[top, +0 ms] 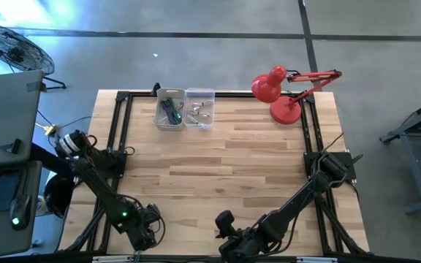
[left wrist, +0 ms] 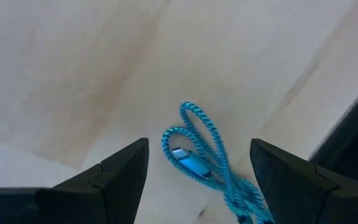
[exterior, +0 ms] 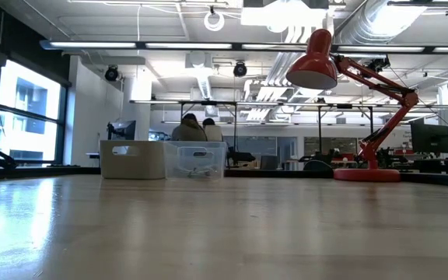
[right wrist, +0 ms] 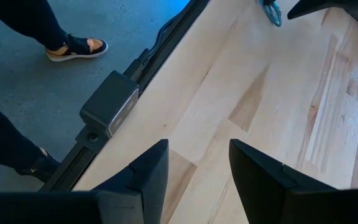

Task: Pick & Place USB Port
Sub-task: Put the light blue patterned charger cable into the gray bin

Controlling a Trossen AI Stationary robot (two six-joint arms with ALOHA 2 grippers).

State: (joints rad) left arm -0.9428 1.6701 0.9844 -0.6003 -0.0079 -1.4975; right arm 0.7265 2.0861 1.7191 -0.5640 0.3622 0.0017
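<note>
Two dark, slim jointed arms; the left arm (top: 97, 186) has a silvery cylinder at its base (plus a green light).

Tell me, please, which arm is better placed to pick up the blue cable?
Left. The left gripper hangs open right above the blue braided cable, which lies on the table between its fingers. The right gripper, also open, sees only the cable's end farther off.

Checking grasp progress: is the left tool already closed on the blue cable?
No, the left tool is open, with the blue cable lying between its fingers.
</note>
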